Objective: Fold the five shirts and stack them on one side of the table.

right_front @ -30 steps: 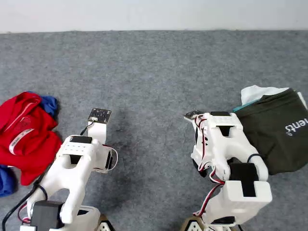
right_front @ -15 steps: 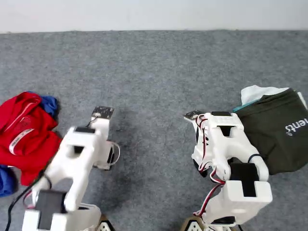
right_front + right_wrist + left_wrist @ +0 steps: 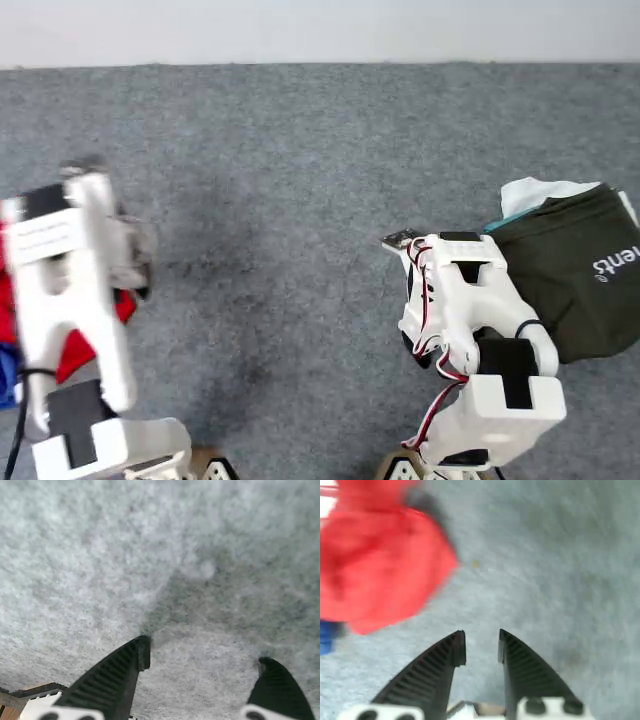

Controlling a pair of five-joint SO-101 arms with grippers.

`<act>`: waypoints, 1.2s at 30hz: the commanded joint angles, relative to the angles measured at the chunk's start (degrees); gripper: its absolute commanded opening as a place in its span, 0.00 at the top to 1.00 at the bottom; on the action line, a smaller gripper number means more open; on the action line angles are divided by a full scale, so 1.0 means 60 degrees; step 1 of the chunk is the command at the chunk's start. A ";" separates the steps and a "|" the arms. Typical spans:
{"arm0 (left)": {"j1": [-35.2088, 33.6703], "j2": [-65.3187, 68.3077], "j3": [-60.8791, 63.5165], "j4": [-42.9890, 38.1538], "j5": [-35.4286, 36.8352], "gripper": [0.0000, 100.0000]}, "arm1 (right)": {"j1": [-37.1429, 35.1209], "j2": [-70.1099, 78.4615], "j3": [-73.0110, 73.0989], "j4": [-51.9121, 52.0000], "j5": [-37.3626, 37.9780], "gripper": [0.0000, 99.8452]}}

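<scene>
While red shirt lies crumpled at left of tabletop, blue shirt touching it, you have folding left. Dark green shirt sits folded on white shirt at right: stack begun, judged over half done. Red heap: no readable long axis; green shirt skewed, cut by frame. Left gripper slightly open, empty, near red shirt. Right gripper wide open, empty, above tabletop.

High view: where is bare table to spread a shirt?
Bare: the table between left arm and right arm, back to its far edge. Crowded: red shirt and blue shirt on the left, dark shirt atop white shirt on the right.
</scene>
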 commanded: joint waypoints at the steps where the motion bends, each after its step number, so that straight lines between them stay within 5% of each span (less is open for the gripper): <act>1: -0.1553 -0.0029 -0.0842 -0.1143 0.0015 0.88 | -0.0125 0.0154 0.0234 -0.0667 0.0337 0.68; 4: -0.2418 -0.0029 -0.0652 -0.2579 0.0044 0.88 | -0.0125 0.0154 0.0234 -0.0667 0.0293 0.68; 12: -0.2755 -0.0015 0.0505 -0.3267 -0.0440 0.88 | -0.0125 0.0154 0.0234 -0.0667 0.0278 0.68; 36: -0.2681 -0.0015 0.5853 -1.2689 -0.0747 0.88 | -0.0125 0.0154 0.0234 -0.0667 0.0278 0.68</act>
